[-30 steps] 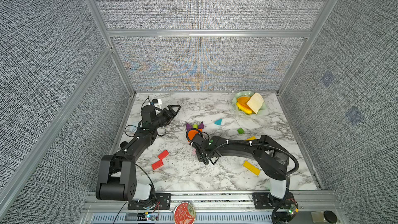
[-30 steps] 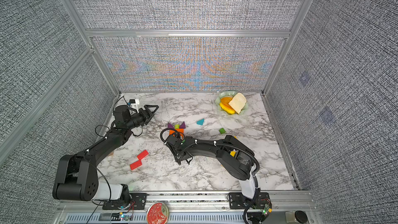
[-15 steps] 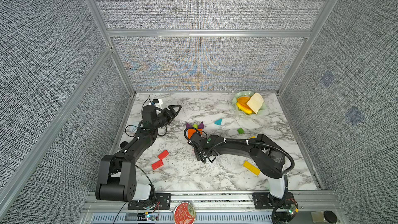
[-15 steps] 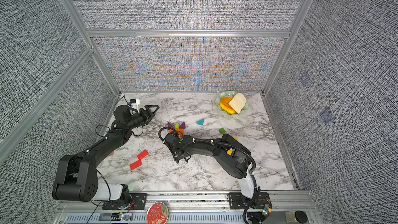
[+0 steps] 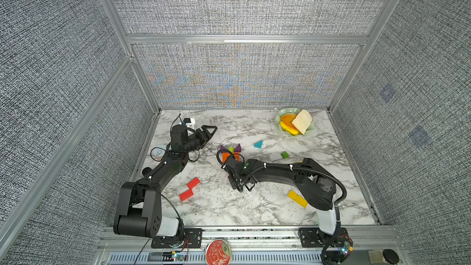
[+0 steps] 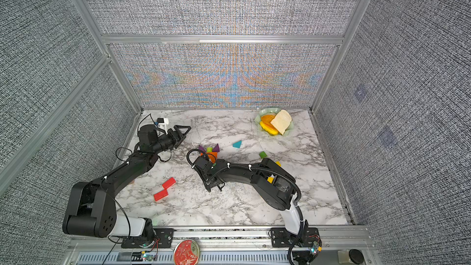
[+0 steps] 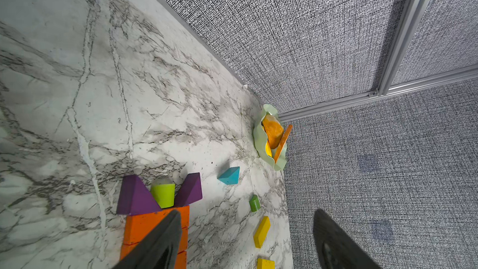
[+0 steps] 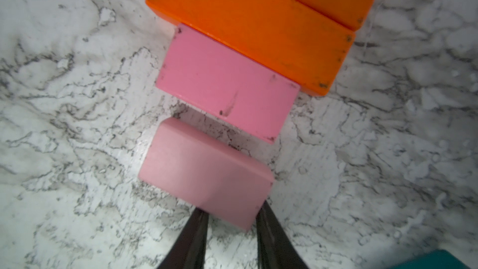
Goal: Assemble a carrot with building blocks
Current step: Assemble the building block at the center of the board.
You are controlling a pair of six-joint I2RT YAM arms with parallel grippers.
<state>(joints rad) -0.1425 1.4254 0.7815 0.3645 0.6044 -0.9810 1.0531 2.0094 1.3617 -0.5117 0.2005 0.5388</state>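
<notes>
The carrot lies mid-table: two purple triangles (image 5: 223,148) (image 7: 134,197) flank a lime stub (image 7: 163,194) above stacked orange bars (image 5: 229,156) (image 8: 258,21). A pink bar (image 8: 225,84) lies against the lowest orange bar. My right gripper (image 8: 231,209) (image 5: 238,186) is shut on a second pink bar (image 8: 204,172), just short of the first, with a small gap between them. My left gripper (image 5: 209,130) (image 7: 245,229) hovers open and empty at the back left, pointing past the carrot to the back right.
Loose pieces lie around: a teal triangle (image 5: 258,144), a green stub (image 5: 284,154), a yellow bar (image 5: 297,198) and two red bars (image 5: 190,190). A green plate (image 5: 281,113) with toy fruit slices and bread sits in the back right corner. Walls enclose the table.
The left gripper's jaws have narrowed a little but stay open. The right arm has shifted slightly, still holding the pink bar near the carrot.
</notes>
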